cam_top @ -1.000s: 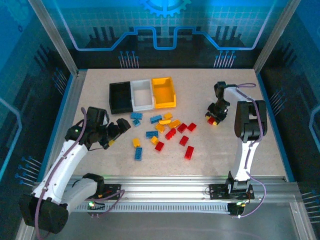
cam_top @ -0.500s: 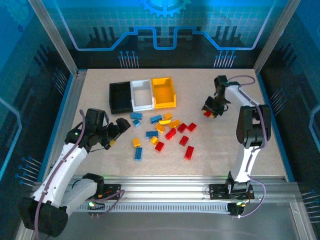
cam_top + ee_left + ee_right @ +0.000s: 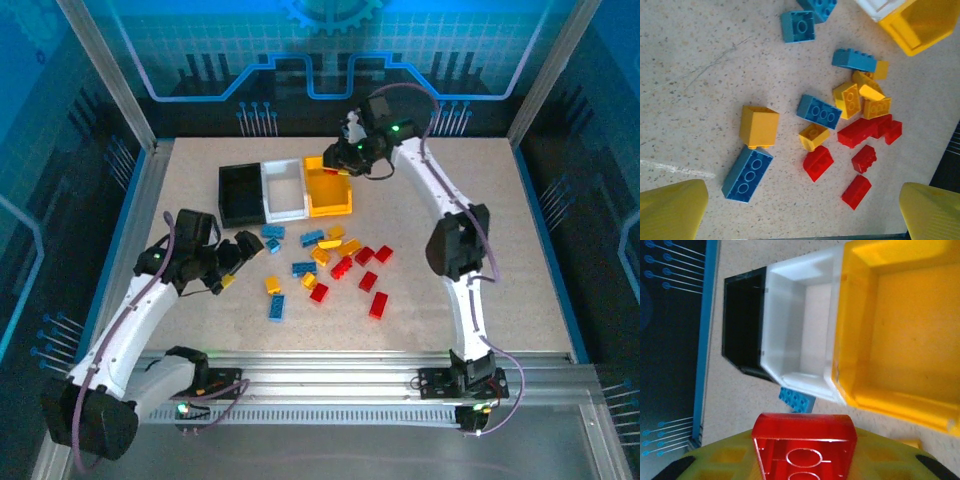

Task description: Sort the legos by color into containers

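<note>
Red, blue and yellow-orange legos lie scattered in the middle of the table. The containers stand in a row behind them: black, white and yellow-orange. My right gripper hovers over the yellow bin's back right corner, shut on a red brick. Below it the right wrist view looks into the black bin, white bin and yellow bin, all bare inside. My left gripper is open, left of the pile. Its yellow fingertips flank a blue brick and red bricks.
A blue brick lies just in front of the white bin. Metal frame posts and blue side rails border the table. Bare tabletop stretches to the right of the pile and along the near edge.
My right arm swung from the table's right side up and left to above the yellow bin, carrying the red brick. The left arm barely moved.
</note>
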